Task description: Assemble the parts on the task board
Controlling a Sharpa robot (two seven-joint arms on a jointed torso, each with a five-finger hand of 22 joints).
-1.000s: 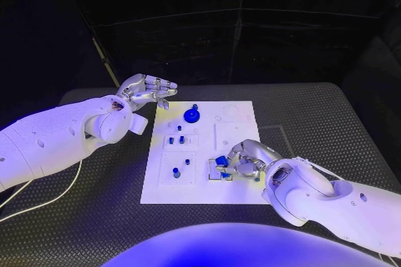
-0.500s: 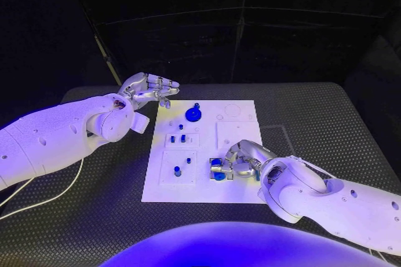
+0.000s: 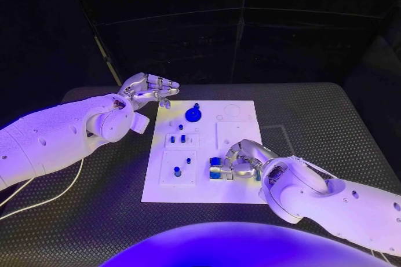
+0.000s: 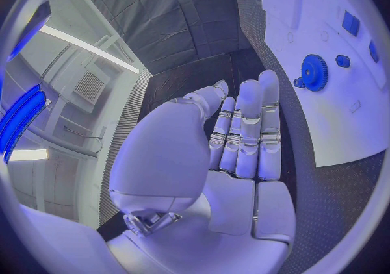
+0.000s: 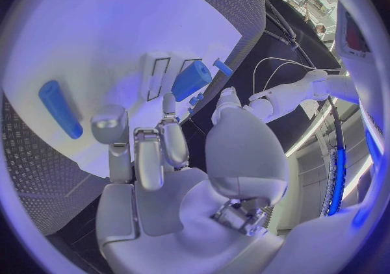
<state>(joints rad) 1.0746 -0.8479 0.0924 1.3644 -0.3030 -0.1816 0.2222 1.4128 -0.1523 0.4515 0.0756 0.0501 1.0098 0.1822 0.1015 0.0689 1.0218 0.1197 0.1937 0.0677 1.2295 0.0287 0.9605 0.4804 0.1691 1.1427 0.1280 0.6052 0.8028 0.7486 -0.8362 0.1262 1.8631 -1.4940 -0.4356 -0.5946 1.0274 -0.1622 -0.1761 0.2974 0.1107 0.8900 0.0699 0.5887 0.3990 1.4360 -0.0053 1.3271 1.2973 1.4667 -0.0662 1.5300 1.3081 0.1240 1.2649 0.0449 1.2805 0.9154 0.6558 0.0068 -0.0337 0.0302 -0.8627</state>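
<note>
The white task board [image 3: 167, 191] lies mid-table. My right hand [image 3: 242, 160] hovers low over its near right part, thumb and a finger close to a blue cylinder [image 3: 215, 161] [image 5: 192, 79] beside two rectangular slots [image 5: 162, 73]. A blue peg [image 5: 61, 108] lies flat on the board [image 5: 106, 27]. My left hand [image 3: 150, 88] [image 4: 244, 137] floats off the board's far left corner, fingers straight and side by side, holding nothing. A blue gear [image 3: 193, 115] [image 4: 314, 67] sits at the board's far side.
Small blue pegs stand in the board's left column: a pair [image 3: 177, 139] mid-board and one [image 3: 177, 172] nearer me. A white cable [image 3: 50, 194] trails across the black mat on the left. Bare mat surrounds the board.
My right hand has shifted slightly to the left across the board. The left hand has stayed where it was.
</note>
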